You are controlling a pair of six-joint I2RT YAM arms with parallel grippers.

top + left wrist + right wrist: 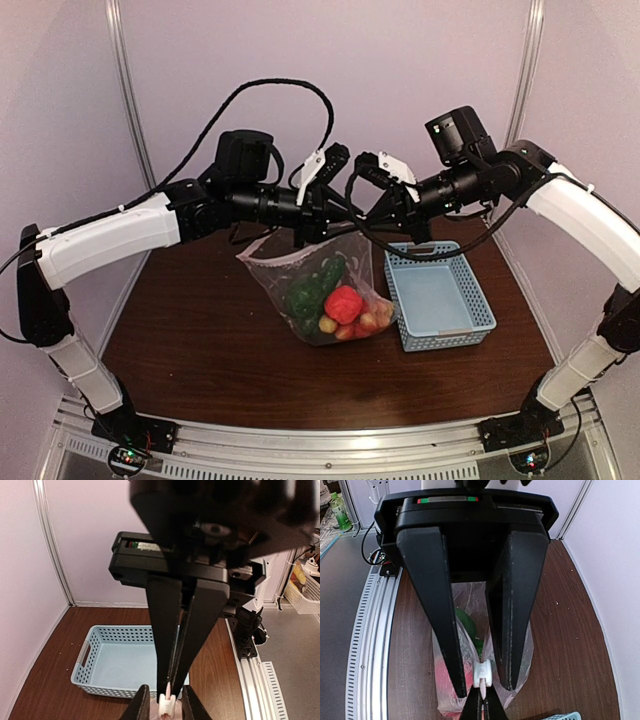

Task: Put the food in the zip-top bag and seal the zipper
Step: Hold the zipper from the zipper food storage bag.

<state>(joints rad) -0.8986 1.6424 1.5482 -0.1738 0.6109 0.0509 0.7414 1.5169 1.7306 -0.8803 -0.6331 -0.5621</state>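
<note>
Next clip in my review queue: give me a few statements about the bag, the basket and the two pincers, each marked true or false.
1. The light-blue plastic mesh basket has nothing in it. True.
2. The small toy fruits and vegetables lie scattered outside any container. False: they sit together inside the clear plastic bag with white polka dots.
3. The left pincer is closed on the pale zipper strip at the bag's mouth. True.
4. The small white slider tab sits well off to one side of the right pincer. False: it sits between that pincer's two fingers.
</note>
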